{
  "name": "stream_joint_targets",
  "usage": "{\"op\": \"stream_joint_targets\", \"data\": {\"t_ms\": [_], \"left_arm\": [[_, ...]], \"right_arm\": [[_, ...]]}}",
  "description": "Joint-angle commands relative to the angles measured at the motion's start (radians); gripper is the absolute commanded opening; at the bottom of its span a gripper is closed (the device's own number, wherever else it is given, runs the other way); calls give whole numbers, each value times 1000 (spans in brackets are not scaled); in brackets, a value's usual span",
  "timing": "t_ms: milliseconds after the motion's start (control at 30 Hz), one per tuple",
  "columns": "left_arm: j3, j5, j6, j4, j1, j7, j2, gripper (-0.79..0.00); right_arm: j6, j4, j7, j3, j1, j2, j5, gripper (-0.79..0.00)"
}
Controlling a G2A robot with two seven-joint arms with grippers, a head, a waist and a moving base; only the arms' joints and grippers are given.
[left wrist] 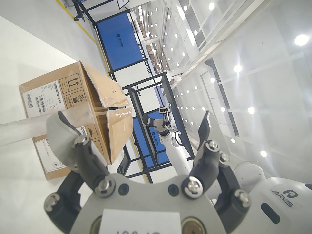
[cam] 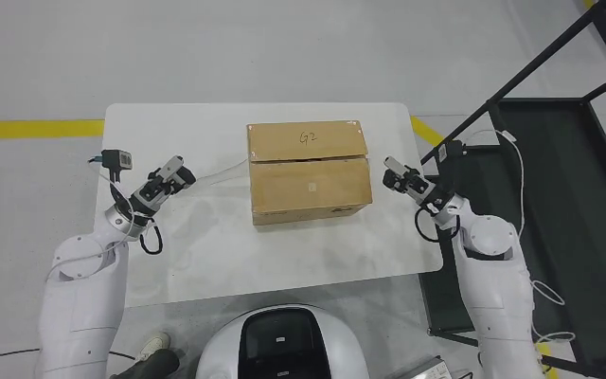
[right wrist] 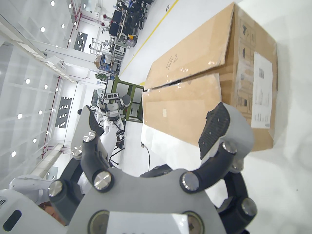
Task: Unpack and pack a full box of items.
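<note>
Box sits at the middle of the white table, and from the top view I see it closed, its two flaps meeting in a seam that runs left to right. The far flap carries a handwritten mark. In the left wrist view the box shows its left end with a white label stuck on it, and the flap edges at the seam look ragged. In the right wrist view the box shows its top and its right end, where another label is stuck.

My left gripper hovers over the table to the left of the box, pointing at it and well apart from it. Its fingers are spread wide in its own wrist view, with nothing clamped between them. A clear strip runs from the left end of the box toward this gripper and passes behind one finger; I cannot tell whether it touches that finger.

My right gripper hangs just beside the right end of the box, near the right edge of the table. Its fingers are also spread apart and hold nothing.

A black rack stands on the floor to the right of the table.
</note>
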Motion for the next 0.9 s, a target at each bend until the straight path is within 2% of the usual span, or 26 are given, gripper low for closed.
{"op": "stream_joint_targets", "data": {"t_ms": [0, 167, 467, 700, 867], "left_arm": [[9, -13, 4, 8, -5, 11, 0, 0], [10, -23, 4, 31, -18, 11, 5, 0], [-15, -63, 1, 22, -2, 5, 16, 0], [-35, -103, 7, 2, 8, -11, 26, 0], [-37, -132, 4, -1, 11, -12, 29, 0]], "right_arm": [[-31, 82, -38, -22, 63, 0, -20, 0], [-81, 294, -118, -91, 215, -3, -80, 0], [-133, 698, -189, -228, 472, -27, -97, 0], [-158, 880, -63, -295, 589, -46, -17, 0], [-165, 933, 93, -311, 618, -45, 43, 0]]}}
